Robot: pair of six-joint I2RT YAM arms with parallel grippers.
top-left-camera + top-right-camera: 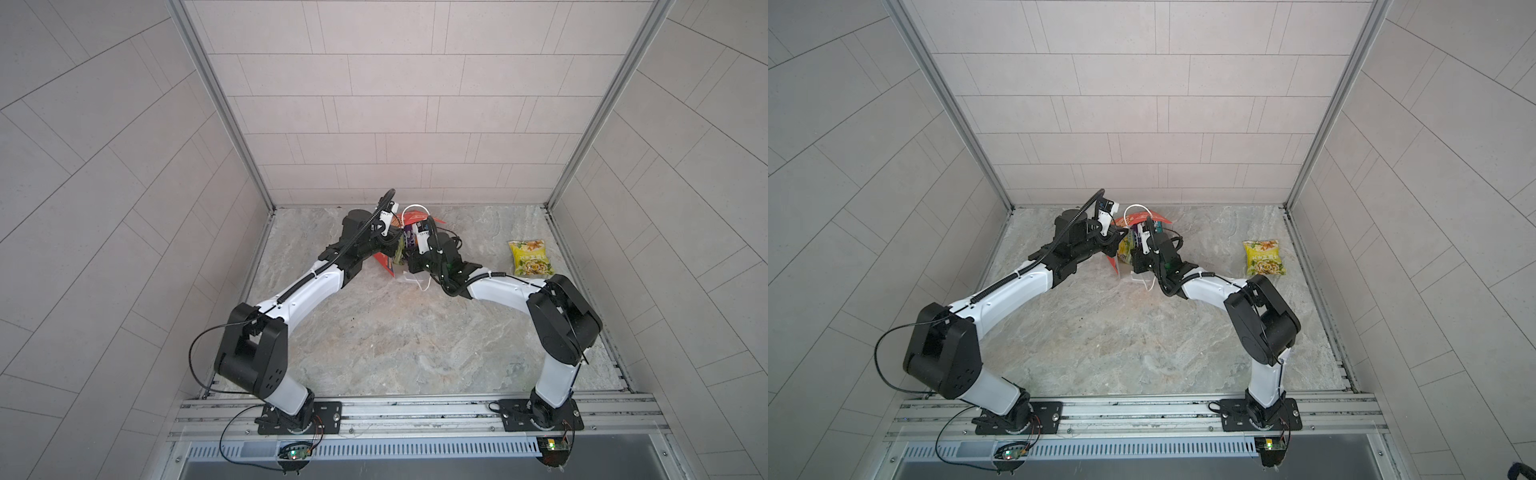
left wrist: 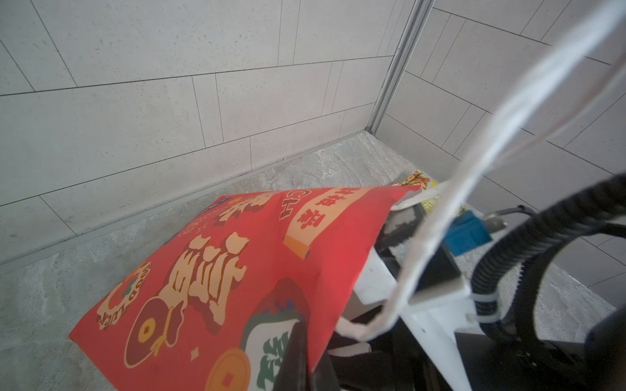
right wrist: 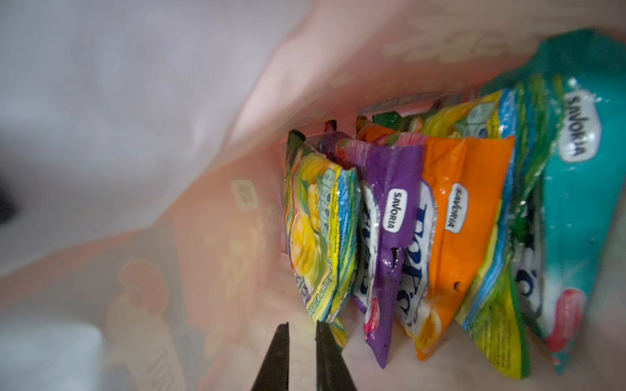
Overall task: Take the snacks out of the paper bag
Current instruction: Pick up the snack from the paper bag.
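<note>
The paper bag [image 1: 411, 216] is seen in both top views over the surface [image 1: 395, 332], tipped over with its mouth turned toward the right arm; whether it rests on the surface or is lifted clear cannot be told.

The left end effector [image 2: 310, 352] is closed on the bag's edge beside the mouth; in the left wrist view one dark finger is pressed on the red printed outer face, and the other is largely hidden behind the paper; a white cord handle [image 2: 474, 189] is looped across just beside the mouth.

The right end effector [image 3: 301, 330] is pushed inside the bag; its jaws are parted by only a narrow gap, and nothing is held between them; one fingertip is placed just at the corner of a yellow-green packet [image 3: 318, 237], though contact cannot be confirmed.

Most of the snacks are found deep inside the bag, packed side by side in a row; next to the yellow-green packet a purple packet [image 3: 396, 210], an orange packet [image 3: 467, 210] and a teal packet [image 3: 582, 169] are lined up; "SAVORIA" is read on those three.

One yellow packet [image 1: 530, 257] is laid flat on the surface outside the bag, well apart from it, on the right arm's side.
</note>
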